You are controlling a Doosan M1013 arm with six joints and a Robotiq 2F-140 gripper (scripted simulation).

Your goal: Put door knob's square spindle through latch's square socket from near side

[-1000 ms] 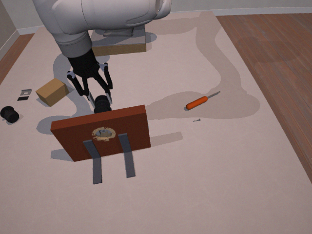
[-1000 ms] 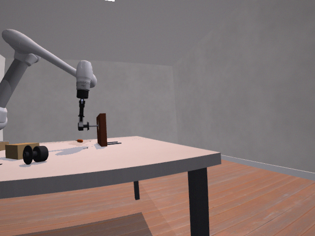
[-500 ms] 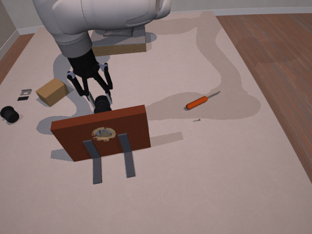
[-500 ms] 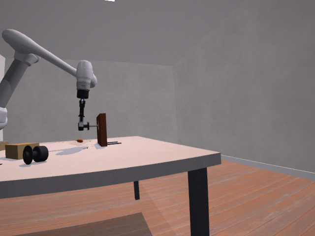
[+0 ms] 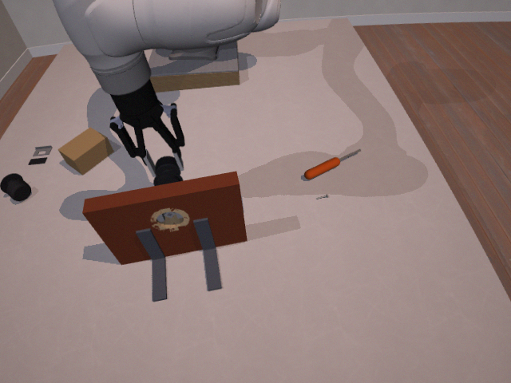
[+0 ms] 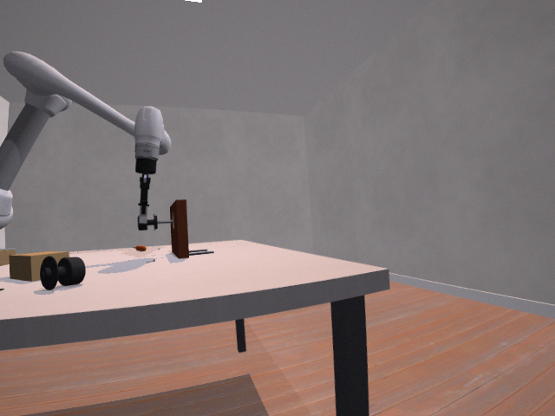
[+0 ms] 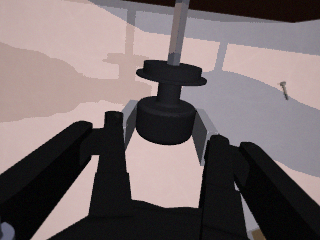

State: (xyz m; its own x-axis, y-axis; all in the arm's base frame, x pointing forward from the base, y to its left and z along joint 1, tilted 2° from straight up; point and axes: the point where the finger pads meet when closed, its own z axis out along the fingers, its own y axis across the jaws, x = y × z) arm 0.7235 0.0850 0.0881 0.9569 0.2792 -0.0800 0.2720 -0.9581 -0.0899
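Observation:
My gripper (image 5: 164, 161) (image 6: 143, 221) (image 7: 165, 117) is shut on a black door knob (image 5: 167, 168) (image 6: 147, 221) (image 7: 165, 120) and holds it level above the table, on the robot's side of the upright brown wooden board (image 5: 206, 198) (image 6: 179, 228). The knob's grey spindle (image 6: 165, 221) (image 7: 176, 35) points at the board and its tip is at the wood. The knob's round plate (image 6: 154, 221) (image 7: 171, 73) stands a spindle's length off the board. The latch socket (image 5: 168, 218) shows in a round hole on the board's far face.
A second black knob (image 5: 15, 187) (image 6: 62, 271) and a tan block (image 5: 85, 150) (image 6: 31, 264) lie to the left. An orange screwdriver (image 5: 323, 167) (image 6: 140, 247) and a small screw (image 5: 322, 197) (image 7: 284, 89) lie to the right. Two grey brackets (image 5: 159, 272) prop the board.

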